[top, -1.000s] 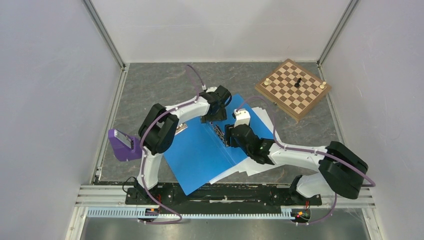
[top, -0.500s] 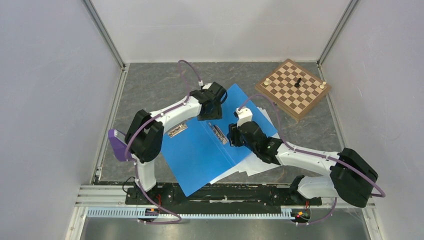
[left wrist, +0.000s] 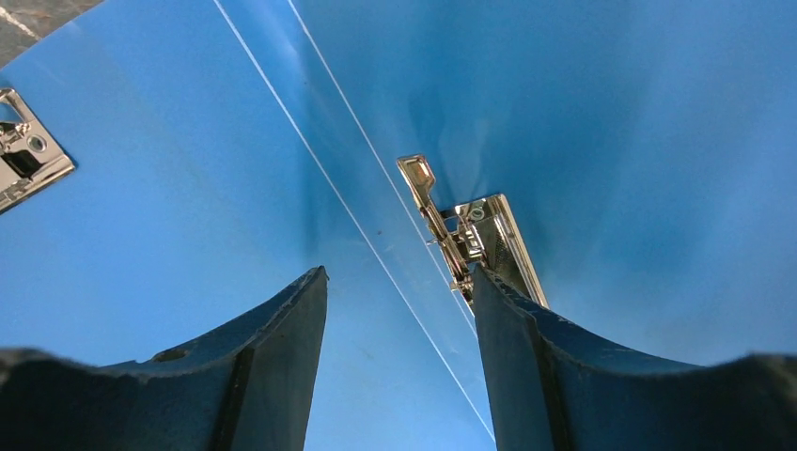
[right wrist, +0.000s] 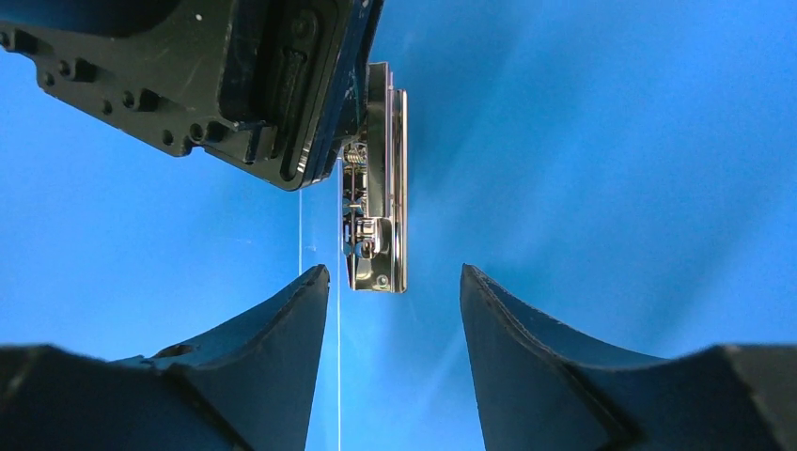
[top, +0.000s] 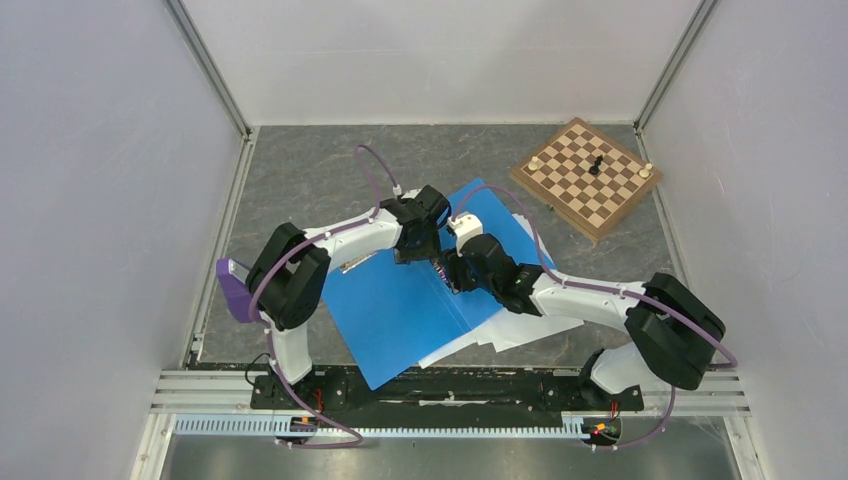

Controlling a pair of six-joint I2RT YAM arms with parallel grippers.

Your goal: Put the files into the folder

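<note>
Right pincer (right wrist: 393,272) above folder (right wrist: 611,188); clip (right wrist: 381,169) just ahead.

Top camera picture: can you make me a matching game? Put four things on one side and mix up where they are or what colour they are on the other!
Things:
1. folder
2. files
3. chessboard
4. metal clip

Descriptions:
A. wooden squares, in the far right corner
B. shiny silver, on the folder's inside
C. bright blue, lying open in the middle
D. white, poking out from under the folder

Right pairs: 1-C, 2-D, 3-A, 4-B
</note>
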